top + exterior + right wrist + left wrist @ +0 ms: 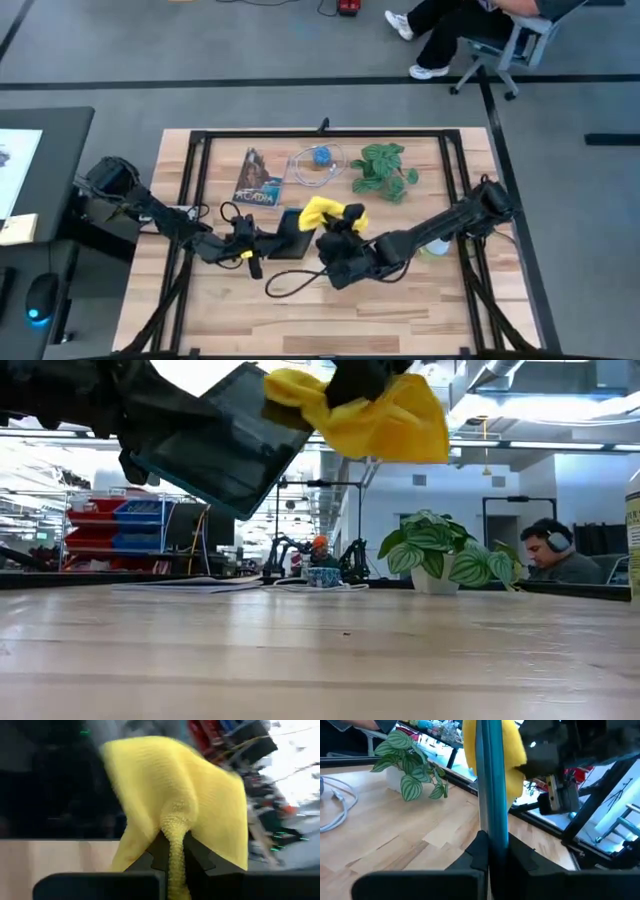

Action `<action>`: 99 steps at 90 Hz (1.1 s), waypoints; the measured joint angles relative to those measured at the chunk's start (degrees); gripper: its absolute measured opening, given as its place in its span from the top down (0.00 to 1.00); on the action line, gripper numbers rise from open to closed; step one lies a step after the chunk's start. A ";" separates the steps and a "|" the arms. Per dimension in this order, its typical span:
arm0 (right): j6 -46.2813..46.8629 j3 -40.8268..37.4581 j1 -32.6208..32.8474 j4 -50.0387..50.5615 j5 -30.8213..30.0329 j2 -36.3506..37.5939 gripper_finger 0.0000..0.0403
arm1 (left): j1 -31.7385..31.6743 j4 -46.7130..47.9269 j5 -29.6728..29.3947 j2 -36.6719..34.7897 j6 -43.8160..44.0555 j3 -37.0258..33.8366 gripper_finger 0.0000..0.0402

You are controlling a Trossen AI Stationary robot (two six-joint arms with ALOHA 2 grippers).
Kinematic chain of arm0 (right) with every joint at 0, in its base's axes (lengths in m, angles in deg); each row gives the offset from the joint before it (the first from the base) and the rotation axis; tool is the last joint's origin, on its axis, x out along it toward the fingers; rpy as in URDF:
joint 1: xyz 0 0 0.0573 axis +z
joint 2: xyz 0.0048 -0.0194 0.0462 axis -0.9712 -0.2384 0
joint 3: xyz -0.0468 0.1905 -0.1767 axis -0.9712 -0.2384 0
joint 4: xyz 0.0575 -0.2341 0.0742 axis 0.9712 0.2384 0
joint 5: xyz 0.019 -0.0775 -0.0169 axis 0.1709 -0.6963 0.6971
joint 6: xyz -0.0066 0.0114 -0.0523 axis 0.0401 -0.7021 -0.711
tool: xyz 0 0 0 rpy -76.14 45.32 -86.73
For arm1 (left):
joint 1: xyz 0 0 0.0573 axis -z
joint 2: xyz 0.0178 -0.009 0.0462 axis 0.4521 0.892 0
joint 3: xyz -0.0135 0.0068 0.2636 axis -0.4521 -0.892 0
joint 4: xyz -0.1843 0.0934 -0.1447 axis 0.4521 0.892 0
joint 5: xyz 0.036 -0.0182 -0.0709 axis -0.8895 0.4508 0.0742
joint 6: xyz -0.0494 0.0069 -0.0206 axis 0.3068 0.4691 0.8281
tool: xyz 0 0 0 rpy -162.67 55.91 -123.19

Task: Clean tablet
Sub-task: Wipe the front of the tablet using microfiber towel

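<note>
The black tablet (225, 445) hangs tilted above the table's middle, with my left gripper (262, 240) shut on it. The left wrist view shows the tablet edge-on (492, 780). Just to its right, my right gripper (338, 232) is shut on the yellow cloth (328, 211). The cloth (385, 415) drapes against the tablet's higher, far-right end. In the right wrist view the cloth (175, 790) spreads in front of the tablet's dark face (50, 785). My left gripper pinches the tablet's near-left edge (493, 837) between its two fingers, one on each flat face. It comes in from the table's left. The tablet is lifted clear of the table and slopes up away from the fingers. My right gripper pinches a bunched fold of the yellow cloth (175, 837) between its two fingers, coming from the table's right. Several layers gather at the fingers. The rest of the cloth spreads slack beyond them against the tablet, clear of the table.
At the table's far side lie an "ACADIA" booklet (258, 180), a coiled cable with a blue object (318, 158) and a potted plant (385, 170). A black cable (290, 282) loops on the wood near my right arm. A person sits beyond the table's far right.
</note>
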 joint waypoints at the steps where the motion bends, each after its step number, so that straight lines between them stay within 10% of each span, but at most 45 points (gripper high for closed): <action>1: 0.04 0.00 0.01 -0.63 0.85 -0.26 0.97 | -0.01 -0.27 -0.16 0.00 -0.16 0.00 0.97; 26: -8.45 -0.07 0.50 -18.47 19.94 -8.25 0.97 | -0.03 -5.28 -4.75 -0.20 -4.63 0.16 0.97; 45: -14.03 3.51 -0.11 -31.78 22.64 -15.65 0.97 | -0.06 -5.96 -5.60 -0.20 -5.76 0.20 0.97; 99: 6.42 5.90 2.31 6.25 13.42 -13.32 0.97 | 3.59 -4.27 -9.48 -3.19 -8.91 0.13 0.97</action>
